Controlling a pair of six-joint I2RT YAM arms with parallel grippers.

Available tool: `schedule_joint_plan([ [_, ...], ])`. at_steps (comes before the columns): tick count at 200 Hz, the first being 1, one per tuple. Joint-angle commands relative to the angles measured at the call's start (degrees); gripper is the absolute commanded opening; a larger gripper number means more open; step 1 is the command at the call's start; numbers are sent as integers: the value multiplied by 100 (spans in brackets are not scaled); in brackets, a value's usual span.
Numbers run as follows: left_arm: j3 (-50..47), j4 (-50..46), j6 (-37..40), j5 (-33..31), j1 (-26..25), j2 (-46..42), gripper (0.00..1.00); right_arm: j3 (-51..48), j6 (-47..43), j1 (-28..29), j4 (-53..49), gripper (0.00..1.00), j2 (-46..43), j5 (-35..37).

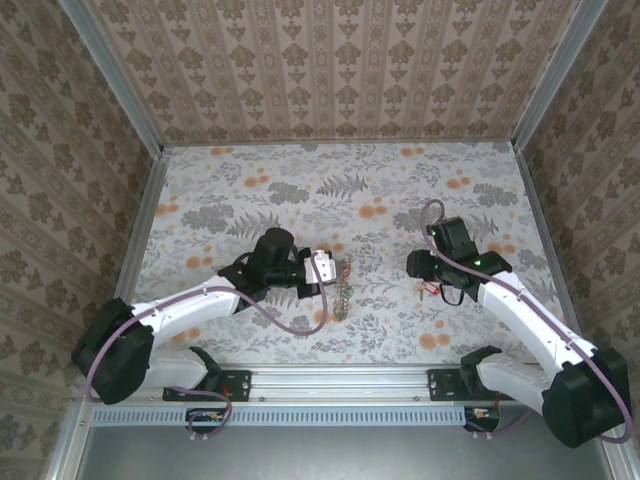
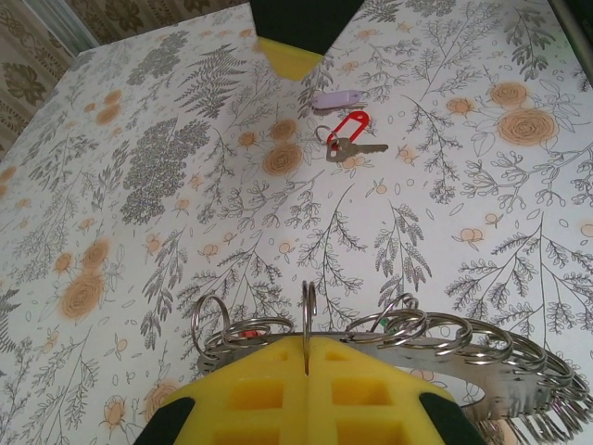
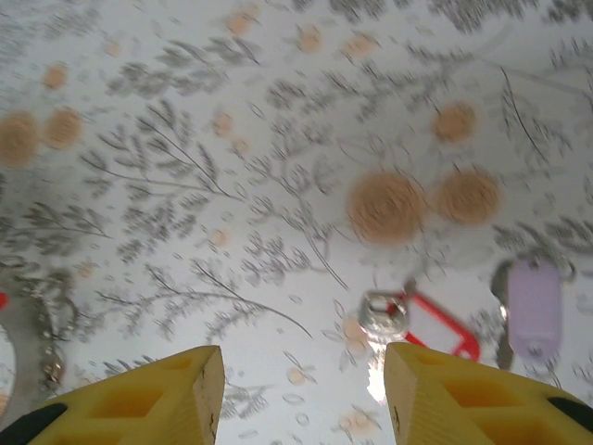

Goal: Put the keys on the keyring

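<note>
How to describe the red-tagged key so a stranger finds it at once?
On the flowered table, look just ahead of the open right gripper. Two tags lie there close together: the red-tagged key has a red frame around a pale window, while the neighbouring tag is plain lilac.

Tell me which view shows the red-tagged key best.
Left wrist: the red-tagged key lies sharp and whole, with tag and blade distinct. The right wrist view shows it blurred, just ahead of the fingers. In the top external view it is a tiny reddish speck.
</note>
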Motion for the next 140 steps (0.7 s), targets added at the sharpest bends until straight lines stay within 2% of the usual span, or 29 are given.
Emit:
schedule_joint_plan([
  [1, -89, 269, -111, -14, -32, -193, 0, 179, 398, -27, -818, 50, 83, 355],
  [39, -98, 302, -346, -13, 11, -202, 0, 146, 424, -84, -1031, 49, 483, 498],
  [105, -18, 231, -490, 14, 46, -158, 0, 247, 364, -205, -298, 38, 1397, 138],
  [114, -11, 224, -486, 13, 44, -149, 0, 275, 378, -211, -225, 34, 1498, 212],
  [140, 40, 190, -500, 1, 47, -123, 0, 249, 384, -227, -30, 33, 1716, 415],
])
